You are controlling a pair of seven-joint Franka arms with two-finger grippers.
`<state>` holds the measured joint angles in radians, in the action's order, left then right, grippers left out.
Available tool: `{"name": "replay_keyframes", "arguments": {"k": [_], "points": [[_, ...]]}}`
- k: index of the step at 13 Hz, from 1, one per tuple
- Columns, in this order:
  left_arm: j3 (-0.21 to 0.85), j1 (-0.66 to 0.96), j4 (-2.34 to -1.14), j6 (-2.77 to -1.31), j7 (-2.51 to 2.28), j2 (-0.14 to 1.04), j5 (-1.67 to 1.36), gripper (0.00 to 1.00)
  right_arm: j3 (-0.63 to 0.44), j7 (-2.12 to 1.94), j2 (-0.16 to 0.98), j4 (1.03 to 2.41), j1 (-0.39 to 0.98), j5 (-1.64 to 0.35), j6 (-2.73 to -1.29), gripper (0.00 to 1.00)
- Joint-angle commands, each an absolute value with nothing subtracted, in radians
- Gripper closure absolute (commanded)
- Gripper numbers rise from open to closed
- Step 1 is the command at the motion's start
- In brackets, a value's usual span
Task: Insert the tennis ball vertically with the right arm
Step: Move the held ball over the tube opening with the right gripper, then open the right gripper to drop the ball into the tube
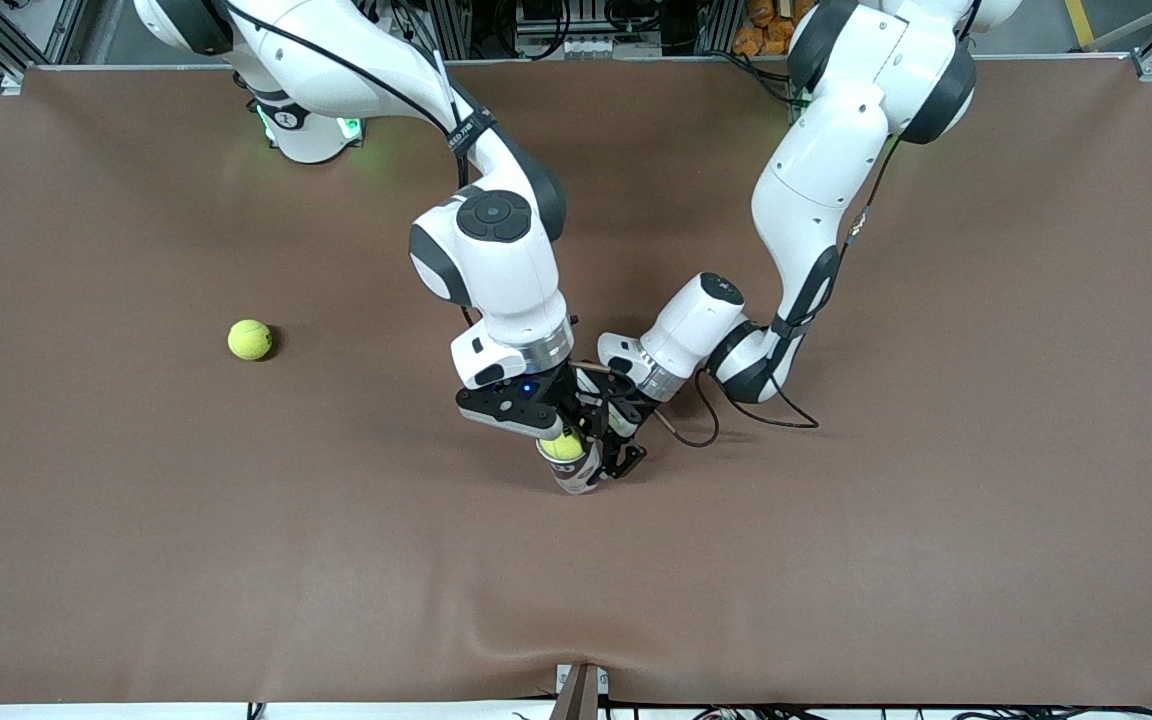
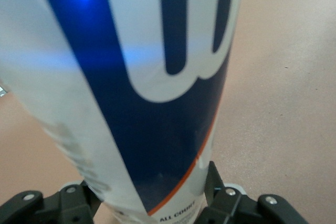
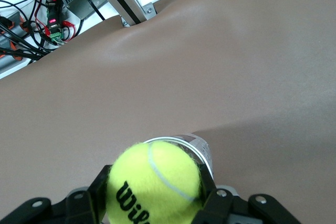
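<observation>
Tennis ball (image 3: 153, 184), fuzzy yellow-green, black lettering

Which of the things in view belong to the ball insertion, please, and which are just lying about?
In use:
- tennis ball in right gripper, over the can's mouth
- ball can, upright, held by left gripper

Lying about:
- second tennis ball, toward the right arm's end

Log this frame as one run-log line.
right gripper: shut on tennis ball, over can mouth | left gripper: shut on can, upright on table | spare ball: toward right arm's end | ball not yet inserted
</observation>
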<state>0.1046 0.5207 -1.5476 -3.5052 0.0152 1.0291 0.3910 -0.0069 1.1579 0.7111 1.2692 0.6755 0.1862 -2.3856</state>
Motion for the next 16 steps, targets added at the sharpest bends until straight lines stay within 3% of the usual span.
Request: {"name": "replay_keyframes", "arguments": {"k": [1, 7, 16], "points": [[0.094, 0.535, -1.577, -3.476, 0.018, 1.028, 0.410, 0.23, -0.015, 1.166, 0.721, 1.241, 0.683, 0.215, -2.381, 0.00], [0.094, 0.535, -1.575, -3.476, 0.018, 1.028, 0.410, 0.23, -0.015, 1.164, 0.703, 1.241, 0.683, 0.204, -2.365, 0.00], [0.100, 0.535, -1.572, -3.487, 0.008, 1.028, 0.408, 0.23, -0.015, 1.117, 0.574, 1.243, 0.666, 0.198, -2.154, 0.00]]}}
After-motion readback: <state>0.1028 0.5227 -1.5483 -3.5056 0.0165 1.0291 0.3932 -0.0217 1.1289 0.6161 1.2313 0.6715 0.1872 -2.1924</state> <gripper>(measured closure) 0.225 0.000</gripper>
